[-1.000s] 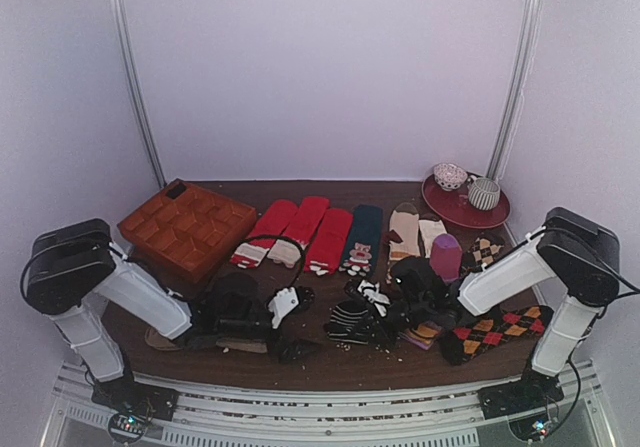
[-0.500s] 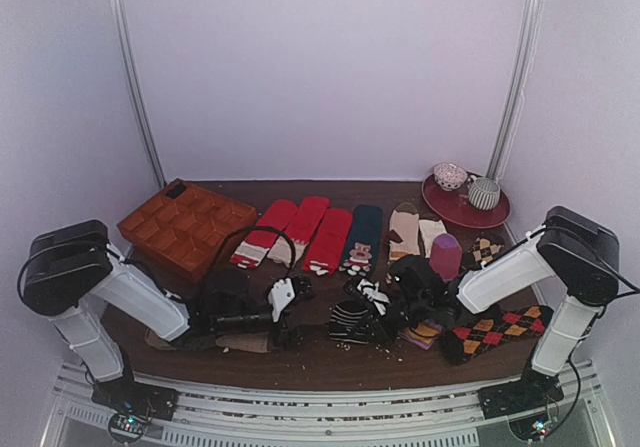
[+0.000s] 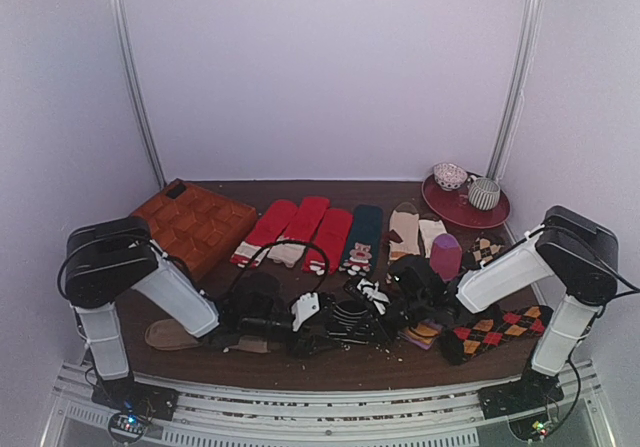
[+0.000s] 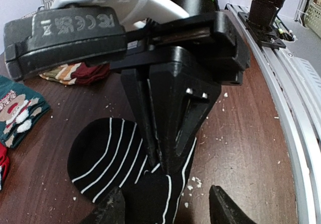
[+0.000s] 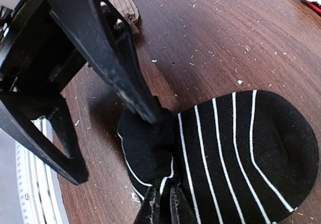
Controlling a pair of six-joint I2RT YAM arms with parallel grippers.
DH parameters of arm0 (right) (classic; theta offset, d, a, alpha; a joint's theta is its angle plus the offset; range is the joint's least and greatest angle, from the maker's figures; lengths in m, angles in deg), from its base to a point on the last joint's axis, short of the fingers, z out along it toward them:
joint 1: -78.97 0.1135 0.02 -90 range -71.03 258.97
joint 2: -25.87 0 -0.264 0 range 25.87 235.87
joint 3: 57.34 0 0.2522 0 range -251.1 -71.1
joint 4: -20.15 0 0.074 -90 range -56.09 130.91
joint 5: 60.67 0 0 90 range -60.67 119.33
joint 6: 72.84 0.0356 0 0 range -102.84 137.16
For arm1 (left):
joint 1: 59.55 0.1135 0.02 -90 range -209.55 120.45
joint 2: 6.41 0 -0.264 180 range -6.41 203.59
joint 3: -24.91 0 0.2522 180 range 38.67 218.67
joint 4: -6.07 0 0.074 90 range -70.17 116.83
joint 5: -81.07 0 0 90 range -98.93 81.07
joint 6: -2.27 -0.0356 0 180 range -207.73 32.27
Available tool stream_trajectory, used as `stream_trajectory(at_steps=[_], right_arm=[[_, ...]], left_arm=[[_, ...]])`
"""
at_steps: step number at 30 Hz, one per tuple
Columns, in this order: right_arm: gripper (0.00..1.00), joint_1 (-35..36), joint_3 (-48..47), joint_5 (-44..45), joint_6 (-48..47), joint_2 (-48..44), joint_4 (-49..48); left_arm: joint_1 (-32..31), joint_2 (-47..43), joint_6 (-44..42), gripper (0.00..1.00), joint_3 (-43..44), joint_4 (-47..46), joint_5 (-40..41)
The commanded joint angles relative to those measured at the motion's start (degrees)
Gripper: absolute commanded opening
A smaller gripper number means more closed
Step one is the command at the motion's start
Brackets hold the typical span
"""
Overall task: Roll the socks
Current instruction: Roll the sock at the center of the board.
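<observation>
A short black sock with thin white stripes [image 3: 350, 319] lies at the table's front middle. It fills the lower part of the left wrist view [image 4: 103, 151] and the right wrist view [image 5: 241, 144]. My right gripper [image 3: 385, 317] is shut on a bunched fold at the sock's cuff end [image 5: 164, 199]. My left gripper [image 3: 318, 339] is open, its fingers straddling the same bunched end [image 4: 168, 211]. In the right wrist view one left finger [image 5: 125, 78] touches the top of the bunch. The other left finger [image 5: 47, 144] stands on bare wood beside it.
An orange compartment tray [image 3: 190, 225] stands at the back left. Red socks [image 3: 300, 229], a teal sock [image 3: 362, 235] and cream socks [image 3: 405, 229] lie in a row behind. A tan sock [image 3: 172, 335] lies front left, an argyle sock [image 3: 495, 329] front right. A red plate [image 3: 465, 210] holds cups.
My left arm has swung right, from beside the tan sock to the striped sock's bunched end. My right gripper has stayed put on the sock.
</observation>
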Motion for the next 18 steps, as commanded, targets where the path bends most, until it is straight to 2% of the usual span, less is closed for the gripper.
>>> stream_trajectory(at_steps=[1,4,5,12,18], right_arm=[[0.03,0.0,2.2,4.1,0.0,3.9,9.4],[0.03,0.0,2.3,4.0,0.0,3.9,9.3],[0.03,0.0,2.3,4.0,0.0,3.9,9.4],[0.03,0.0,2.3,3.7,-0.2,3.9,9.9],[0.03,-0.1,2.1,3.7,0.0,4.0,9.7]], left_arm=[[-0.2,2.2,-2.2,0.51,3.1,0.9,-0.4],[-0.2,4.0,-2.2,0.35,4.2,1.8,-2.0],[-0.1,4.5,-2.0,0.33,4.2,1.7,-2.1],[-0.1,6.6,-0.9,0.42,3.5,2.0,-1.9],[-0.2,6.8,-1.4,0.25,4.1,4.8,-4.0]])
